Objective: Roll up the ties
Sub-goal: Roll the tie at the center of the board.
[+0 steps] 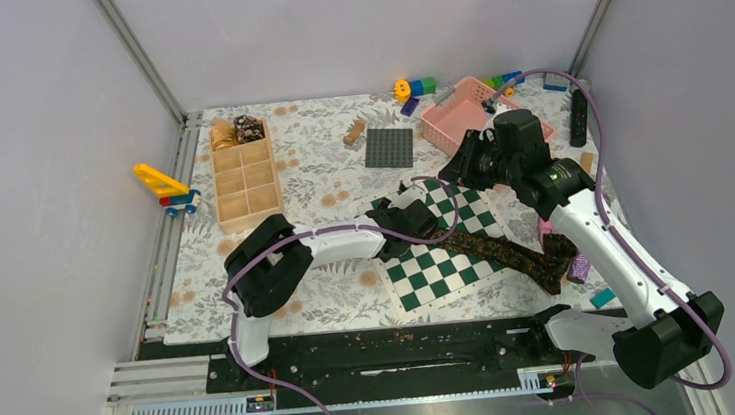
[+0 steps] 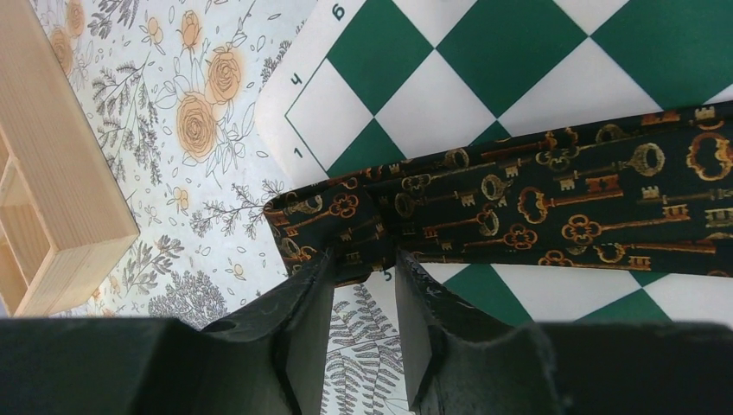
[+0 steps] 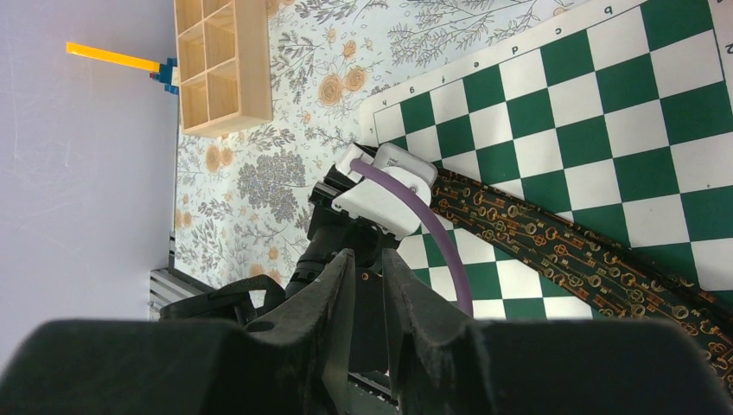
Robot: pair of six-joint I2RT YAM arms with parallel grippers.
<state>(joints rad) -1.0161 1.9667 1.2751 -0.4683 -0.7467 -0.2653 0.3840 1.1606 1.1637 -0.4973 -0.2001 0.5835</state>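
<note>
A dark tie with gold key print lies slantwise across the green-and-white chessboard mat. My left gripper sits low at the tie's narrow end by the board's corner. In the left wrist view the end of the tie is folded over, and the open left gripper straddles that fold, its fingertips on the cloth. My right gripper hovers above the board, jaws a narrow gap apart and empty, looking down at the left arm and the tie. A golden coil and a dark speckled coil sit in the wooden box.
The wooden compartment box stands at left, with a yellow toy beyond it. A dark grey baseplate, a pink basket and a black cylinder are at the back. A purple item lies by the tie's wide end.
</note>
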